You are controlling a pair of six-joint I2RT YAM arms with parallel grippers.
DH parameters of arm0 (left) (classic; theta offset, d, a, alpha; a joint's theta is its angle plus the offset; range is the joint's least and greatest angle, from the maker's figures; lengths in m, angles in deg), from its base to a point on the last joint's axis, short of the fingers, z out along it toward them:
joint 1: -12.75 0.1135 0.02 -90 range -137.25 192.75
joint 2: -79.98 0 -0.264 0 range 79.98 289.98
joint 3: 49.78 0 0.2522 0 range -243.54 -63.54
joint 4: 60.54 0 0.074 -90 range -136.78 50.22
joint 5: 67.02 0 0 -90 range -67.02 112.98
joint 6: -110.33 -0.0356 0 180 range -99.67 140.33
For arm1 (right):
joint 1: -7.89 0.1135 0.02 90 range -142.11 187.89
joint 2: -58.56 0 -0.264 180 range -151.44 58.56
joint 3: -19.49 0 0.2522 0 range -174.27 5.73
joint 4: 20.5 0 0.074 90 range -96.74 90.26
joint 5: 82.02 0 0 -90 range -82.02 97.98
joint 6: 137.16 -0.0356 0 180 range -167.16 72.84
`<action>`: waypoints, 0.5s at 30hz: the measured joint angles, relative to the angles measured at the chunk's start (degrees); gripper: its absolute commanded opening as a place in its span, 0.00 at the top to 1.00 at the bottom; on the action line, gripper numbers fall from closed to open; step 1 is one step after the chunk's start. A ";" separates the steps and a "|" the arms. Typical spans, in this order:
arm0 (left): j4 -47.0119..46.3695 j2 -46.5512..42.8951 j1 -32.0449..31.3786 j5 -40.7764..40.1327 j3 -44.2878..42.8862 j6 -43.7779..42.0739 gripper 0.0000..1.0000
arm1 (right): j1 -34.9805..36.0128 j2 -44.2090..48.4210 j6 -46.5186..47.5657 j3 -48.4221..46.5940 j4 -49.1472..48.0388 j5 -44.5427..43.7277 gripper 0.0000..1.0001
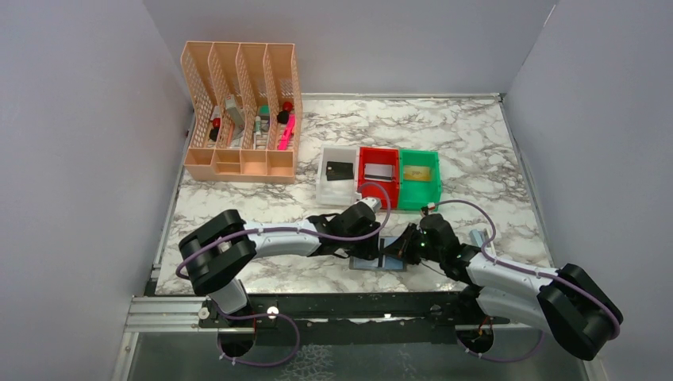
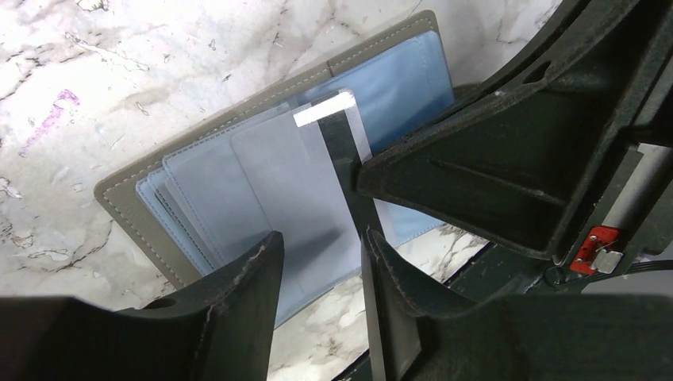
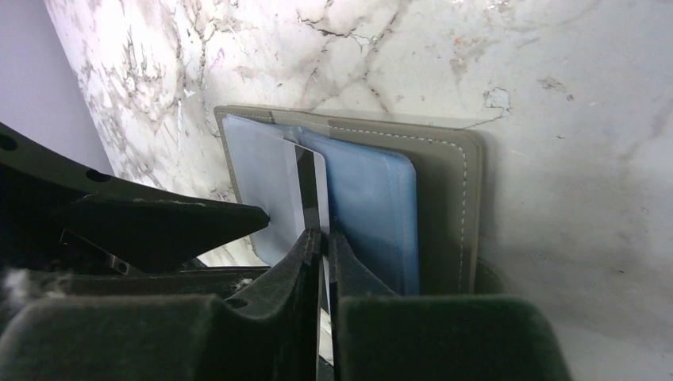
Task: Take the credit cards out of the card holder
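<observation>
The blue-grey card holder [image 1: 379, 260] lies open on the marble table near the front edge, between both grippers. My right gripper [image 3: 324, 238] is shut on a silvery-white card with a dark stripe [image 3: 311, 186], which lies mostly in the holder's [image 3: 444, 206] left pocket, its striped end sticking out at the middle fold. In the left wrist view the same card [image 2: 333, 119] sticks out of the light-blue pockets [image 2: 206, 182], with the right gripper's fingers [image 2: 492, 159] on it. My left gripper [image 2: 317, 270] is open over the holder's left page, with nothing between its fingers.
Three small bins stand behind the holder: white [image 1: 327, 184] with a black card [image 1: 339, 170], red [image 1: 367, 189] with a whitish card [image 1: 381, 171], green [image 1: 432, 190] with a gold card [image 1: 416, 172]. A peach desk organizer [image 1: 238, 111] stands at the back left. Grey walls surround the table.
</observation>
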 measured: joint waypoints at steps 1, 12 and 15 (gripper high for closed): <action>-0.11 0.07 0.00 0.00 0.00 0.02 0.57 | -0.02 0.00 -0.09 0.00 0.04 0.00 0.84; 0.42 0.57 -0.37 -0.37 -0.44 0.44 0.60 | -0.28 -1.18 -3.63 2.49 -5.40 0.76 0.80; 0.52 0.57 -0.42 -0.46 -0.44 0.46 0.60 | -0.44 -1.86 -4.66 3.61 -8.26 1.40 0.82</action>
